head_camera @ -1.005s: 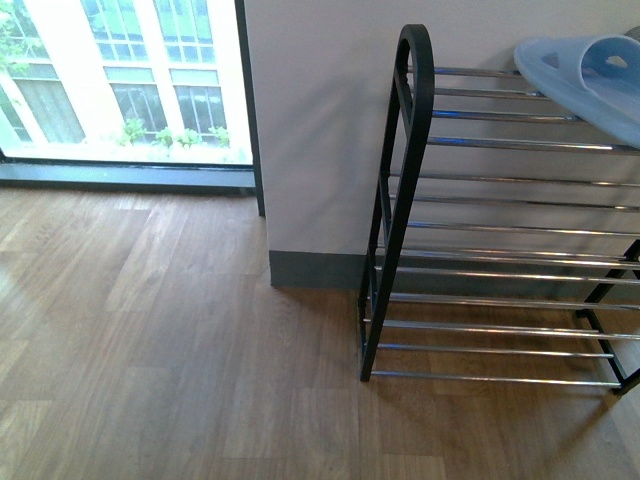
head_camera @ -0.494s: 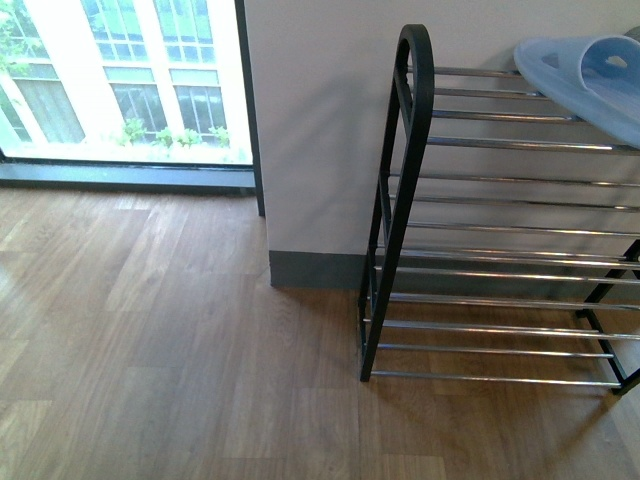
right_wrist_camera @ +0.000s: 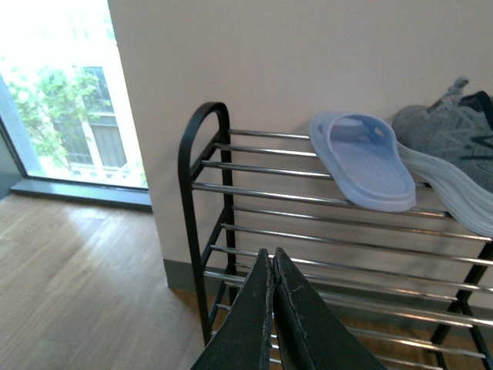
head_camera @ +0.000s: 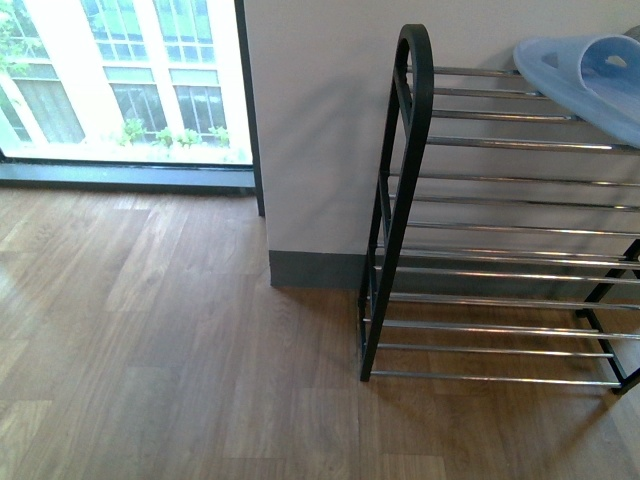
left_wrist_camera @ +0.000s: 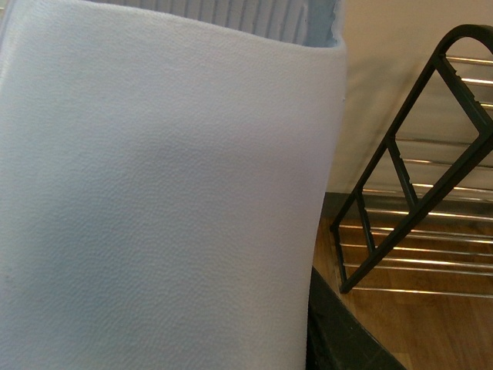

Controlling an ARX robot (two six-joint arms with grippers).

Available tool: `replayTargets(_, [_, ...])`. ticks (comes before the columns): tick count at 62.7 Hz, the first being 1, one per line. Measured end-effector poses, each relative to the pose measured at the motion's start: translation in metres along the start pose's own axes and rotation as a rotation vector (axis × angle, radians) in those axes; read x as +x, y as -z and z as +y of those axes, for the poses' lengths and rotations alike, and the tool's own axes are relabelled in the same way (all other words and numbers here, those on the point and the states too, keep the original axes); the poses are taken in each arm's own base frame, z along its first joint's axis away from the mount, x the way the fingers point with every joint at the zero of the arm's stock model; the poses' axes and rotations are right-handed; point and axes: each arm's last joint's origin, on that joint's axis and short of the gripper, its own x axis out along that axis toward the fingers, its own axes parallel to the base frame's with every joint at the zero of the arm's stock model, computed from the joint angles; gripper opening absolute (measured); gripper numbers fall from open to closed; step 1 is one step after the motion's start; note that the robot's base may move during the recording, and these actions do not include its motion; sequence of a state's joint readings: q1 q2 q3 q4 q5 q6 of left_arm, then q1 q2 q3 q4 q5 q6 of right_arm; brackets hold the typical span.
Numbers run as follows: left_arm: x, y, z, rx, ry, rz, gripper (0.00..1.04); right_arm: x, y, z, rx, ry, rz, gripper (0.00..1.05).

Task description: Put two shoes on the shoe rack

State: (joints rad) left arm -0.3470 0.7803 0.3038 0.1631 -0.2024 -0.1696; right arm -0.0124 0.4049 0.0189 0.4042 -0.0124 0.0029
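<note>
Right wrist view shows one grey sneaker (right_wrist_camera: pixel 454 146) already resting on the top tier of the shoe rack (right_wrist_camera: pixel 208 223), beside a pale blue slide sandal (right_wrist_camera: pixel 362 158); whether its mate sits further along is cut off. The right gripper (right_wrist_camera: pixel 271 266) hangs empty, jaws pressed together. The left wrist view is blocked by a pale textured surface (left_wrist_camera: pixel 154 200), so its jaws cannot be judged. Nothing in the front view differs from half a second ago.
</note>
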Motion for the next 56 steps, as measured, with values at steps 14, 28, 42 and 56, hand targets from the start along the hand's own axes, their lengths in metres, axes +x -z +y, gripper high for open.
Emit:
replayTargets(14, [0.0, 0.0, 0.0, 0.0, 0.0, 0.0, 0.02, -0.006, -0.001, 0.001, 0.0, 0.002, -0.002, 0.01])
replayTargets(28, [0.0, 0.0, 0.0, 0.0, 0.0, 0.0, 0.02, -0.011, -0.001, 0.001, 0.0, 0.002, -0.002, 0.01])
replayTargets(42, [0.0, 0.0, 0.0, 0.0, 0.0, 0.0, 0.02, -0.015, 0.0, 0.001, 0.0, 0.002, -0.002, 0.01])
replayTargets(56, [0.0, 0.0, 0.0, 0.0, 0.0, 0.0, 0.02, -0.027, 0.002, 0.001, 0.001, 0.004, 0.003, 0.01])
